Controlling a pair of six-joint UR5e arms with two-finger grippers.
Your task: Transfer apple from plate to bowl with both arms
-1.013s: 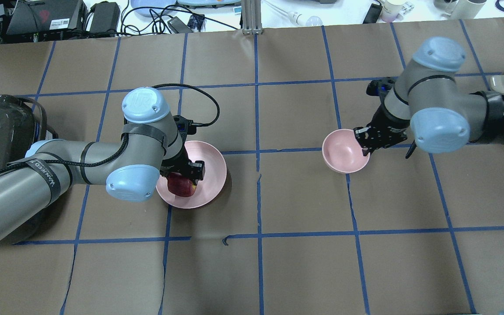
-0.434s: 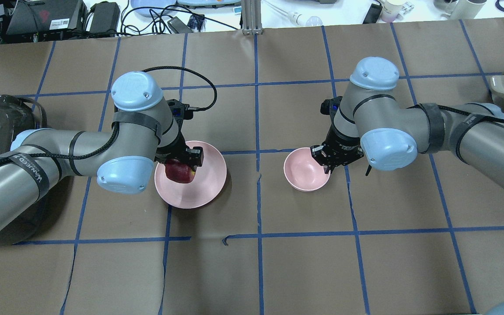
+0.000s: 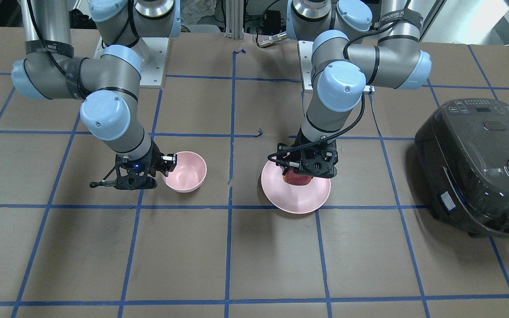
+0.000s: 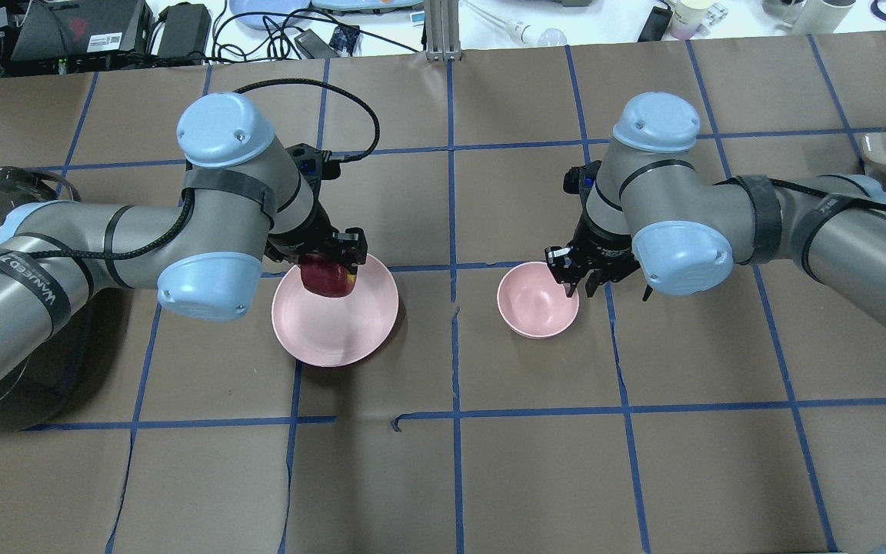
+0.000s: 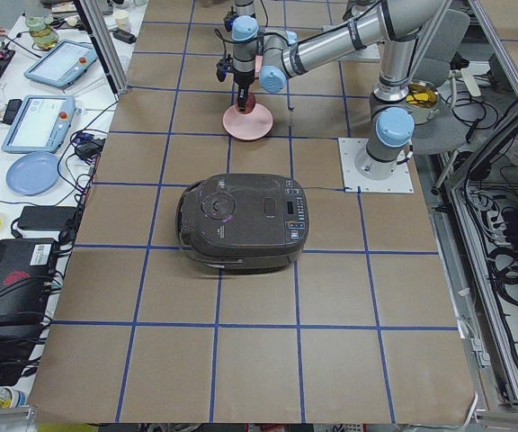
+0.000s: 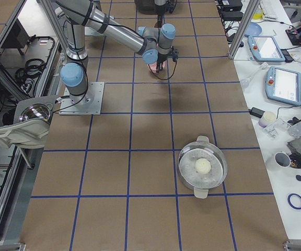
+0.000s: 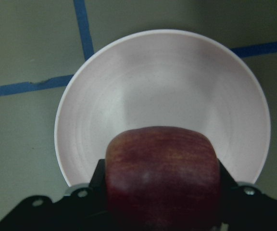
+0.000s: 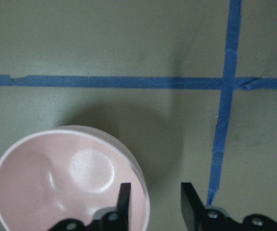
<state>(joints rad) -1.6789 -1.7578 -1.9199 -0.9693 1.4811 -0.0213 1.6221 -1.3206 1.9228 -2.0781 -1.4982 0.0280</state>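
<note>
Left gripper (image 3: 303, 172): clenched on the apple (image 7: 162, 178), one finger against each flank. The apple is held above the plate (image 4: 335, 331) and clear of its surface; in the left wrist view the whole plate shows beneath it, with nothing on it.

Right gripper (image 8: 154, 193): lowered at the bowl (image 4: 535, 308) on the side away from the plate. Its fingers (image 8: 124, 199) stand apart and straddle the rim, one inside the bowl and one outside. Bare table shows between the rim and the outer finger, so the rim is not pinched (the lower finger bodies are cut off by the frame edge). The bowl stands upright with nothing in it.

Layout: plate and bowl sit near each other on the table (image 4: 451, 462), apart, with a blue tape line running between them. A dark rice cooker (image 3: 480, 163) stands well apart from the plate, on the robot's left.
</note>
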